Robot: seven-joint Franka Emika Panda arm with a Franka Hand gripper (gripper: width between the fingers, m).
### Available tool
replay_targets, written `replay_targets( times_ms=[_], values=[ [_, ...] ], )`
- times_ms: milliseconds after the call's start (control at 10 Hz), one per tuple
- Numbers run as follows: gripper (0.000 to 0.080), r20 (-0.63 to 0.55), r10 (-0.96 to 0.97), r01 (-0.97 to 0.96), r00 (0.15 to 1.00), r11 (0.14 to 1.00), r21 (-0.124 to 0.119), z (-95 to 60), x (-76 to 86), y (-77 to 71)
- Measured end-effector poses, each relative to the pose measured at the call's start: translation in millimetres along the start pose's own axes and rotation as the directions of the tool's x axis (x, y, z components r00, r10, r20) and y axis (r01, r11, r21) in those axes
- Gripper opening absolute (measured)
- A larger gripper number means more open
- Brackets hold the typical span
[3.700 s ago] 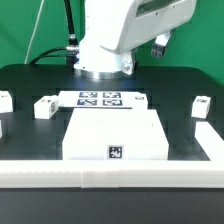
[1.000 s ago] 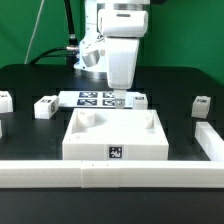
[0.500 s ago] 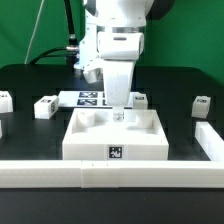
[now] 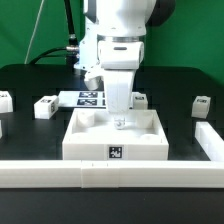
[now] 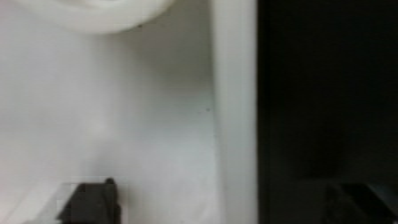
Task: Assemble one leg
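The large white square panel (image 4: pixel 112 140) lies at front centre, a tag on its near face. My gripper (image 4: pixel 121 122) is low over the panel's far side, open and empty. In the wrist view the panel (image 5: pixel 125 110) fills most of the frame, with a round corner socket (image 5: pixel 103 10) and its rim beside the black table. One dark fingertip (image 5: pixel 89 203) shows over the panel, the other is faint over the table, so the jaws stand astride the rim. Small white legs lie on the table: one (image 4: pixel 44 107) at the exterior view's left, one (image 4: pixel 201 106) at its right, one (image 4: pixel 140 100) behind the gripper.
The marker board (image 4: pixel 92 98) lies behind the panel, partly hidden by the arm. Another leg (image 4: pixel 4 100) sits at the far left edge. A long white rail (image 4: pixel 100 173) runs along the front and a shorter one (image 4: pixel 210 142) along the right.
The gripper has come down from high above the marker board to the panel's far side, sinking a little lower over the last half second. The panel and legs have not moved.
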State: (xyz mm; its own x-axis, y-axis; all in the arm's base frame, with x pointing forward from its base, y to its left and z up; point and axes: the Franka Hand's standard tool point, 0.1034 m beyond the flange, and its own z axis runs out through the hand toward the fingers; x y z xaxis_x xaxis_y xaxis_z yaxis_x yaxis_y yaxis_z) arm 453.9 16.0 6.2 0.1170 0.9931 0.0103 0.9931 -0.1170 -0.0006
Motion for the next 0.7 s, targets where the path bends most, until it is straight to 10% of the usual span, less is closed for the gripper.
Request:
replay_targets(
  times_ms=[200, 400, 700],
  values=[
    [0.0407, 0.0, 0.0, 0.0, 1.0, 1.0, 0.0, 0.1, -0.1, -0.1],
    [0.0093, 0.0, 0.0, 0.0, 1.0, 1.0, 0.001, 0.3, -0.2, -0.3],
    [0.0057, 0.0, 0.0, 0.0, 1.0, 1.0, 0.001, 0.3, -0.5, -0.2]
  ],
)
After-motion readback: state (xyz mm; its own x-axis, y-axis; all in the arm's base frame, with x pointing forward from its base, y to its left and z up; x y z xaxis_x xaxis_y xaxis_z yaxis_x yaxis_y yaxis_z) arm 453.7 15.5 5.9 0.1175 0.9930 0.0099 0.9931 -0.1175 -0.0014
